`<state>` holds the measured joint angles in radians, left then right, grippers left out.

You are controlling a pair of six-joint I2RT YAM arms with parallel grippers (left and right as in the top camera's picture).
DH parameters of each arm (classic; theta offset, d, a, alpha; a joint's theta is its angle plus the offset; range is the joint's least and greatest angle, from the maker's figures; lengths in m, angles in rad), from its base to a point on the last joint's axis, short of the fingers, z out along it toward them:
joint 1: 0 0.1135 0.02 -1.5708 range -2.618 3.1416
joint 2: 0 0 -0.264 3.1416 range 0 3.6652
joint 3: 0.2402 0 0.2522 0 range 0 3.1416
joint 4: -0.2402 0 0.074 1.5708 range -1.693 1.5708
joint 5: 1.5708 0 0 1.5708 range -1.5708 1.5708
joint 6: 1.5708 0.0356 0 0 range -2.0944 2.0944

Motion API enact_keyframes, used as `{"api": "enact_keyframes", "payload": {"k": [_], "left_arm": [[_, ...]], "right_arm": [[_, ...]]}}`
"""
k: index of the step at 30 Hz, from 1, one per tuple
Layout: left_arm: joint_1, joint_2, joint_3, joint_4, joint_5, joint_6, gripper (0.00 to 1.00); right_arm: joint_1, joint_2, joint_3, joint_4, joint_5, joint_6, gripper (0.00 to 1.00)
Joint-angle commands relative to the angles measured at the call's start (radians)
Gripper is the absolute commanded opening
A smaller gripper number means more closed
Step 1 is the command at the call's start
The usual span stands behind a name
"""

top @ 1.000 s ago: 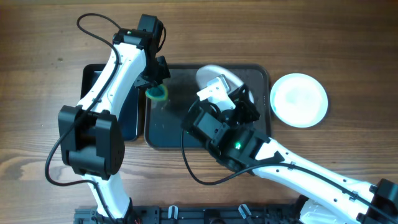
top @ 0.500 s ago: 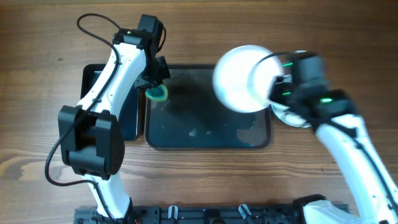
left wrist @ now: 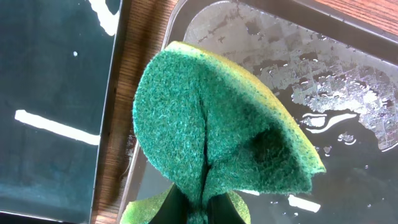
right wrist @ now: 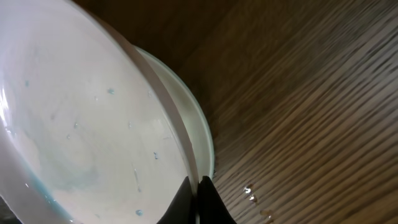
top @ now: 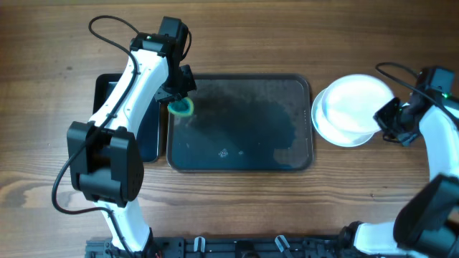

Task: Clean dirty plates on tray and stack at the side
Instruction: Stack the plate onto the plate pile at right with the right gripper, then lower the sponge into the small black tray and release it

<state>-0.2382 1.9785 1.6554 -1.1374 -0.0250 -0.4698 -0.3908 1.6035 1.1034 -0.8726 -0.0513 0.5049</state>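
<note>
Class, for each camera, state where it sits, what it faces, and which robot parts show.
Overhead: above the table, looking straight down at the tray; both arms show.
Left wrist: on the left arm, facing the sponge pinched in the left tool.
Right wrist: on the right arm, facing the held plate; right tool tips show.
Shared: overhead and left wrist both show sponge and tray.

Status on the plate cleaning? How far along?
Done: the tray has no plates on it. In hand: right gripper holds a plate tilted over the stack beside the tray; left gripper grips the sponge. Left: lower it, release.
</note>
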Motion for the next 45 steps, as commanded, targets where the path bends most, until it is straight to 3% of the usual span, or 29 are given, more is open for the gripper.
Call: {"api": "enact_keyframes", "payload": {"k": [1, 3, 4, 5, 13, 14, 15, 17, 20, 23, 33, 34, 37, 39, 42, 43, 45], "left_arm": [[-0.002, 0.000, 0.014, 0.000, 0.009, -0.013, 0.04], [-0.002, 0.000, 0.014, 0.000, 0.010, -0.013, 0.04], [-0.002, 0.000, 0.014, 0.000, 0.009, -0.013, 0.04], [-0.002, 0.000, 0.014, 0.000, 0.009, -0.013, 0.04], [0.032, -0.056, 0.034, -0.040, 0.009, 0.022, 0.04], [0.044, -0.080, 0.035, -0.051, 0.008, 0.055, 0.04], [0.059, -0.109, 0.035, -0.070, 0.006, 0.097, 0.04], [0.081, -0.143, 0.035, -0.104, -0.024, 0.157, 0.04], [0.104, -0.146, 0.024, -0.137, -0.155, 0.261, 0.04], [0.133, -0.146, -0.045, -0.113, -0.287, 0.269, 0.04], [0.269, -0.145, -0.343, 0.219, -0.286, 0.287, 0.04], [0.283, -0.145, -0.365, 0.246, -0.287, 0.287, 0.07], [0.308, -0.146, -0.378, 0.260, -0.286, 0.287, 0.49], [0.303, -0.150, -0.364, 0.251, -0.286, 0.287, 0.64], [0.290, -0.169, -0.331, 0.209, -0.287, 0.287, 0.76], [0.284, -0.189, -0.309, 0.187, -0.287, 0.287, 0.93], [0.271, -0.231, -0.271, 0.147, -0.286, 0.286, 1.00]], "right_arm": [[0.001, 0.100, 0.000, -0.016, 0.005, -0.066, 0.04], [0.002, 0.138, 0.000, -0.015, -0.029, -0.095, 0.08], [0.002, 0.140, 0.000, -0.014, -0.045, -0.105, 0.23], [0.002, 0.139, 0.000, -0.011, -0.049, -0.106, 0.30], [0.024, -0.007, 0.085, -0.076, -0.184, -0.212, 0.44], [0.043, -0.056, 0.102, -0.083, -0.196, -0.230, 0.51], [0.065, -0.103, 0.108, -0.082, -0.198, -0.243, 0.66], [0.111, -0.182, 0.108, -0.071, -0.193, -0.268, 0.79], [0.165, -0.229, 0.108, -0.063, -0.185, -0.272, 0.82], [0.213, -0.223, 0.108, -0.061, -0.186, -0.282, 0.83], [0.261, -0.206, 0.100, -0.068, -0.186, -0.293, 0.83], [0.261, -0.206, 0.100, -0.071, -0.186, -0.294, 0.83], [0.261, -0.206, 0.100, -0.066, -0.182, -0.296, 0.83], [0.261, -0.207, 0.100, -0.055, -0.155, -0.294, 0.84], [0.261, -0.207, 0.100, -0.048, -0.148, -0.295, 0.87], [0.261, -0.207, 0.100, -0.047, -0.149, -0.295, 0.87], [0.261, -0.209, 0.100, -0.052, -0.149, -0.296, 0.88]]}}
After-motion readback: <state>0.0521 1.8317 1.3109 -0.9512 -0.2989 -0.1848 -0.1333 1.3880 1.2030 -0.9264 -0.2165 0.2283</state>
